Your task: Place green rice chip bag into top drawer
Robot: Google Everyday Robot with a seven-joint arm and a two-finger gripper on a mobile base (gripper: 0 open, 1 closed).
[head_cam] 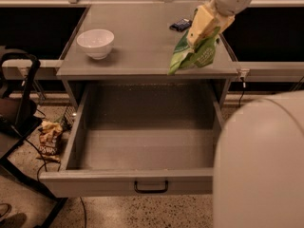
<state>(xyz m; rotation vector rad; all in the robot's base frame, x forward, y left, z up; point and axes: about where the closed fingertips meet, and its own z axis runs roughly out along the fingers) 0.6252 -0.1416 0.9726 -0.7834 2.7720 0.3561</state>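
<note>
The green rice chip bag (195, 52) hangs from my gripper (203, 28), which is shut on its top edge. The bag is lifted above the right front part of the grey cabinet top (137, 42), its lower corner near the front edge. The top drawer (142, 179) stands pulled fully open below, grey and shallow, with a black bar handle (151, 187) at the centre of its front panel. Its inside holds nothing. My white arm fills the lower right corner.
A white bowl (95, 42) sits on the cabinet top at the left. A small dark packet (181, 24) lies at the back right. A brown-and-orange snack bag (49, 141) lies on the floor to the left, beside a black chair frame (21, 94).
</note>
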